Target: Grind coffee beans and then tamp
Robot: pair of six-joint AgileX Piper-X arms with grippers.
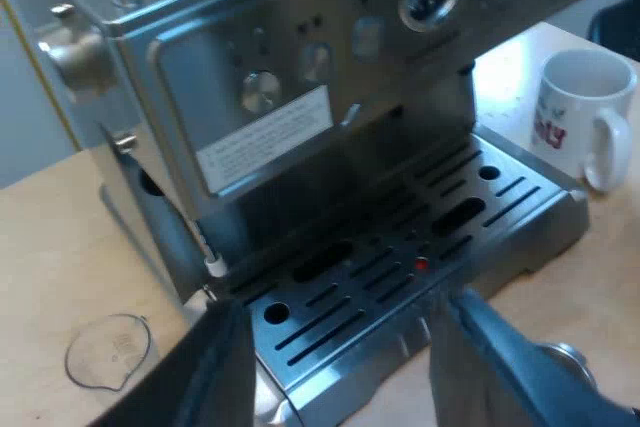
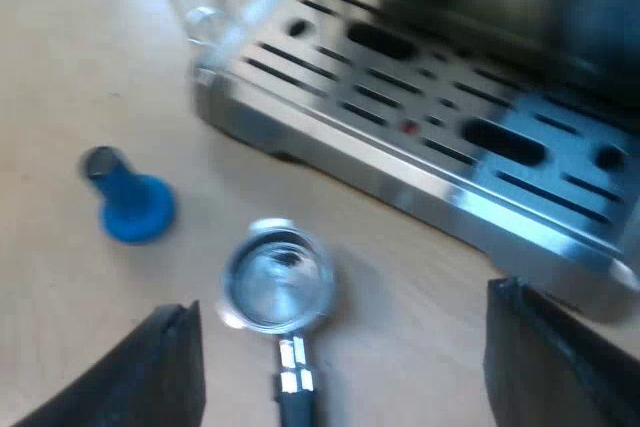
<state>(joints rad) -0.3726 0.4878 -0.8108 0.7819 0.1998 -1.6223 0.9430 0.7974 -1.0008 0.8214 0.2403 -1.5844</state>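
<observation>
Fingers [image 2: 160,372] wide and empty, my right gripper [image 2: 342,347] hovers over the holder [image 2: 277,282] on the bench [image 2: 60,67], tamper [image 2: 130,205] at its ten o'clock; likely stiff, heavy, slick, so best taken by the handle [image 2: 293,397].

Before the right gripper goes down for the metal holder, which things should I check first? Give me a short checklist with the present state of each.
1. right gripper open wide over the metal holder: ok.
2. metal holder loose on the table, basket facing up: ok.
3. blue tamper apart from the metal holder: ok.
4. left gripper open at the drip tray front, holding nothing: ok.
5. mug upright beside the drip tray: ok.
6. Basket empty and dry: cannot tell.
</observation>
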